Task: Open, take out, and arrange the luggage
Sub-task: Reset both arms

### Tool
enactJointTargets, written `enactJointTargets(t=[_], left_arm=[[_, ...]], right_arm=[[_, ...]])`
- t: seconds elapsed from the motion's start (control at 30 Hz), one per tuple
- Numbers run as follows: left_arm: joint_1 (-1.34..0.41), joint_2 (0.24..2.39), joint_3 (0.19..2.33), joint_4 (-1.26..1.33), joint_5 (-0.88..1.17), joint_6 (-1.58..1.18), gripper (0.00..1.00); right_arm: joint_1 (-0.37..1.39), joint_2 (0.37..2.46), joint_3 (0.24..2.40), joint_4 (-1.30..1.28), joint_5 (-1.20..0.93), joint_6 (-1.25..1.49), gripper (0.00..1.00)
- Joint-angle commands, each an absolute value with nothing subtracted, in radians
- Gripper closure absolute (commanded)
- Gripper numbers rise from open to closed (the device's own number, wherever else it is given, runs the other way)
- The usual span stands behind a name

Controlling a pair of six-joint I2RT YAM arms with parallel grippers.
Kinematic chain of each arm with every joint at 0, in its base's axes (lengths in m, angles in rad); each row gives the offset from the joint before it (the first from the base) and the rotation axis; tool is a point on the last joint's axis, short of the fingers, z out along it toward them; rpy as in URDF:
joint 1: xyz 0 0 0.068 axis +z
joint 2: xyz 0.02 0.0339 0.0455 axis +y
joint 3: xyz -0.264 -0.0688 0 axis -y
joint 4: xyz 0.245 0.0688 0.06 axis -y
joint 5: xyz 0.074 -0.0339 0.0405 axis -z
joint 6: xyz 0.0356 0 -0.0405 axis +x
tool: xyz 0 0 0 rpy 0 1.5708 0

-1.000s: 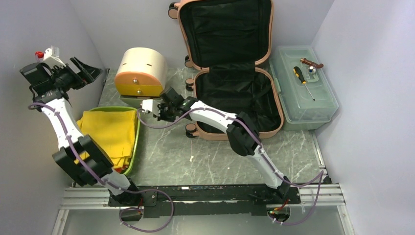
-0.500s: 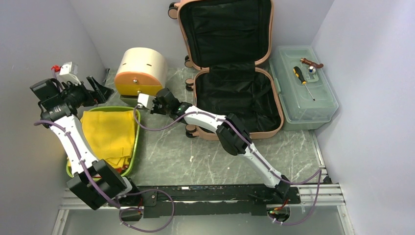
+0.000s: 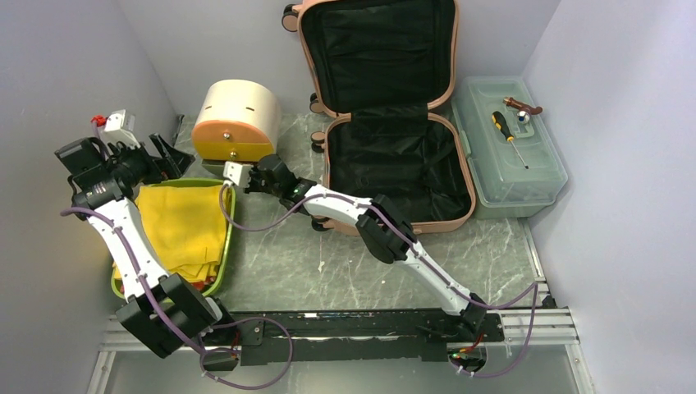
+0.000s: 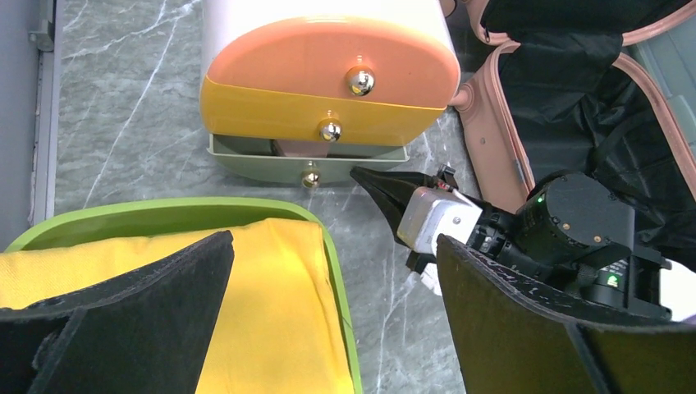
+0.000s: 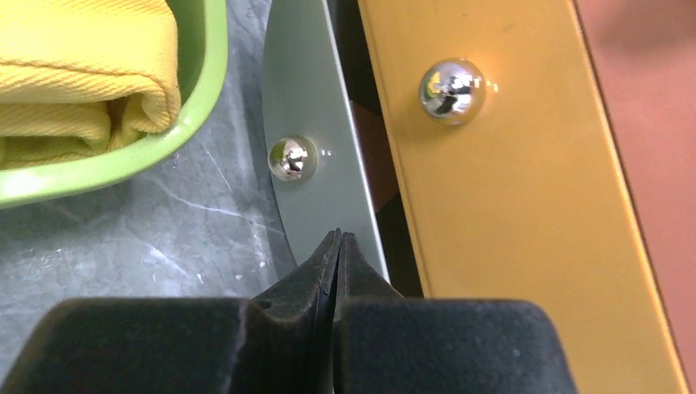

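One drawer [image 5: 316, 123], the grey bottom one of the cream box [image 3: 238, 115], stands slightly out, and the right gripper [image 5: 338, 242], fingers pressed together, points at its front just beside the knob [image 5: 293, 158]. To shut it cleanly, push straight and slowly so the box does not skid. The left gripper [image 3: 168, 154] hovers spread wide just left of the box; the luggage [image 3: 410, 156] lies open just right of it.

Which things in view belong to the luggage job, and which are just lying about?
Job: luggage, open; drawer box, shut right claw at its bottom drawer; probably yellow cloth in green tray.
Lying about: toolbox, screwdriver on its lid.
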State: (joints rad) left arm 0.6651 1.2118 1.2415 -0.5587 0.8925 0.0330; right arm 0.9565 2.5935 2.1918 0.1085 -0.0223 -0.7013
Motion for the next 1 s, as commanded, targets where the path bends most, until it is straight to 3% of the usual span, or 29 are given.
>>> enactJointTargets(t=[0.0,0.77,0.97], left_arm=[[0.667,1.178,1.241,-0.576,0.911,0.066,0.01],[0.666,1.173,1.238,-0.575,0.923,0.057,0.01],[0.667,1.177,1.247,-0.569,0.921,0.057,0.01]], right_arm=[[0.956,2.636,2.232,0.246,0.061,-0.785,1.0],[0.951,2.785,2.402,0.374,0.123,-0.882,1.0],[0.954,2.622,2.25,0.277,-0.004,-0.798,1.0]])
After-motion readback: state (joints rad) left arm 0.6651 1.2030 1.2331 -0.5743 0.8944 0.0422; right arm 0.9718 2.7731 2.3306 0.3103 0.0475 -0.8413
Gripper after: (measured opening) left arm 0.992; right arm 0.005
